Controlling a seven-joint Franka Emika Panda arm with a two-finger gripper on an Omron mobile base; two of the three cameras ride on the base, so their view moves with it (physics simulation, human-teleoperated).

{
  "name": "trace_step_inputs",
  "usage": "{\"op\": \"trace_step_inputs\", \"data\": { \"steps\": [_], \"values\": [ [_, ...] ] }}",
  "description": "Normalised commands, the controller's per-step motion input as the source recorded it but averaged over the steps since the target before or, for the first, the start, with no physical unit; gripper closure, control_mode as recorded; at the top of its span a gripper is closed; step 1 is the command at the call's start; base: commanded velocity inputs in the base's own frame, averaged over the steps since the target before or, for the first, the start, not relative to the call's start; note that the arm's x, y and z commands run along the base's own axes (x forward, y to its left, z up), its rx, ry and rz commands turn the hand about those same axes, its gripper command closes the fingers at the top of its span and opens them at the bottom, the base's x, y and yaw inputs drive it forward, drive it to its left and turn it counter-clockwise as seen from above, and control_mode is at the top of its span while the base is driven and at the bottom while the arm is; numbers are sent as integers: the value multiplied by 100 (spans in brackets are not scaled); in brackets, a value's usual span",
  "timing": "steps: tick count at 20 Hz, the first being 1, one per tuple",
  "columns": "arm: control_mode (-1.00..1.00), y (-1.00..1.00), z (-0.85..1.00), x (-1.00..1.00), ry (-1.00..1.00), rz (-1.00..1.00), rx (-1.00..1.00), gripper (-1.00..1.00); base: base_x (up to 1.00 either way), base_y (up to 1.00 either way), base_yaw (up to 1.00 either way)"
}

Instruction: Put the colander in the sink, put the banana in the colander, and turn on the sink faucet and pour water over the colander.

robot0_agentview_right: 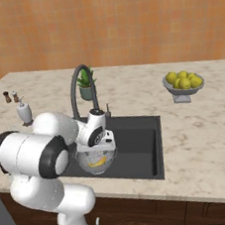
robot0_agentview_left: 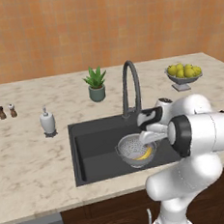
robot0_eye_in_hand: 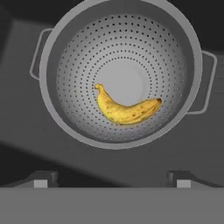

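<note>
banana (robot0_eye_in_hand: 127, 110) lies in the colander (robot0_eye_in_hand: 78, 57), centre of the hand view, colander sitting in the sink (robot0_agentview_left: 95, 149) at mid-frame. gripper (robot0_eye_in_hand: 112, 178) hovers above it, fingertips (robot0_eye_in_hand: 40, 180) spread wide at bottom, holding nothing.

The arm (robot0_agentview_left: 198, 130) is built of smooth, glossy white rounded shells, joined by dark, nearly black bands at the joints. A thick black ring is seen between two bulbous white segments in both base views. The wrist section is white with a dark circular cap and a black patch. Two small dark finger tips (robot0_eye_in_hand: 40, 178) with pale grey pads are shown in the hand view.
</note>
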Motion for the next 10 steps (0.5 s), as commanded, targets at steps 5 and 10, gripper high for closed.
{"op": "trace_step_inputs", "data": {
  "steps": [5, 10],
  "values": [
    [-100, -32, 44, -28, 0, 0, 0, -100, 0, 0, 0],
    [-100, -26, 49, -27, -2, 6, 0, -100, 0, 0, 0]
  ]
}}
